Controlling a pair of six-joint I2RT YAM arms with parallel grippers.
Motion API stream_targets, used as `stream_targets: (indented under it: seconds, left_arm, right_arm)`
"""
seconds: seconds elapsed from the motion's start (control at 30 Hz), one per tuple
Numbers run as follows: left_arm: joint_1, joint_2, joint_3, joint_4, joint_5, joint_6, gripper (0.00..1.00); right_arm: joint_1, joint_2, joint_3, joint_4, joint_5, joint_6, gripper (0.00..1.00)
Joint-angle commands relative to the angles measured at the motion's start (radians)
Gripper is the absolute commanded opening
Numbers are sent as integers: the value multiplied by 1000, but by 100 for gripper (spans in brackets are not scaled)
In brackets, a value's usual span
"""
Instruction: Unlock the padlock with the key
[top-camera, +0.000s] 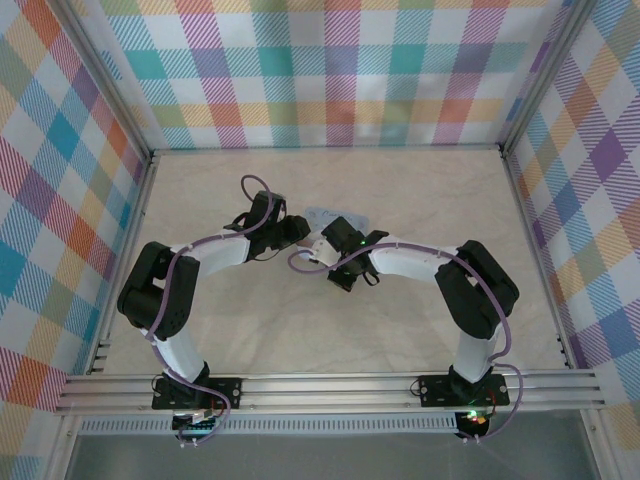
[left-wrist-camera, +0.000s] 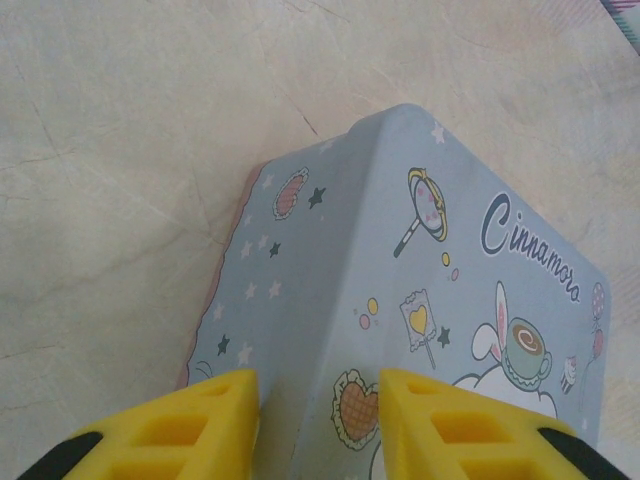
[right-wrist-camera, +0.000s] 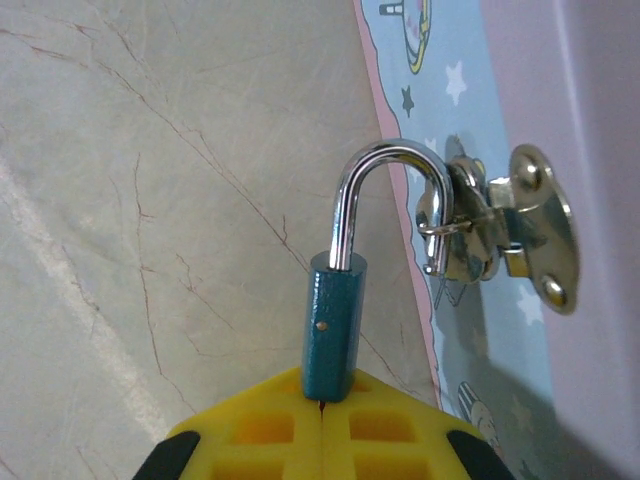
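- The padlock (right-wrist-camera: 332, 325) has a teal body and a bright silver shackle (right-wrist-camera: 385, 165). It hangs at the hasp (right-wrist-camera: 520, 225) of a pale blue tin (right-wrist-camera: 440, 60).
- The shackle stands open. One leg is seated in the teal body, and the free end curves over and hooks through the metal loop of the hasp, clear of the body.
- The right gripper (right-wrist-camera: 322, 425) has its yellow jaws pressed together, with only a thin seam between them. They are closed on something thin, likely the key, at the lower end of the padlock body, which stands upright in front of them.
- The tin (top-camera: 320, 213) sits on the tabletop (top-camera: 430, 190) about midway between the left and right edges, somewhat nearer the far edge than the near one. The two arms meet over it.
- In the left wrist view, the tin is printed with stars, sweets and a white cartoon figure. A pink rim runs along its lower edge, against the marbled surface.
- The left gripper (left-wrist-camera: 320, 420) has its jaws apart, with one yellow finger on each side of a rounded corner edge of the tin.
- Both fingers (left-wrist-camera: 190, 425) lie against the tin's faces. Whether they are squeezing it or only resting there cannot be told.
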Motion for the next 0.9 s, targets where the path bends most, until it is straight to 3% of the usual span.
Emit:
stream_targets:
  seconds: [0.0, 0.87]
  left_arm:
    - [15, 17, 4, -16, 30, 13, 35]
    - [24, 24, 20, -30, 53, 22, 35]
  right_arm:
    - [0, -33, 4, 23, -10, -28, 2]
    - [0, -59, -36, 50, 14, -94, 2]
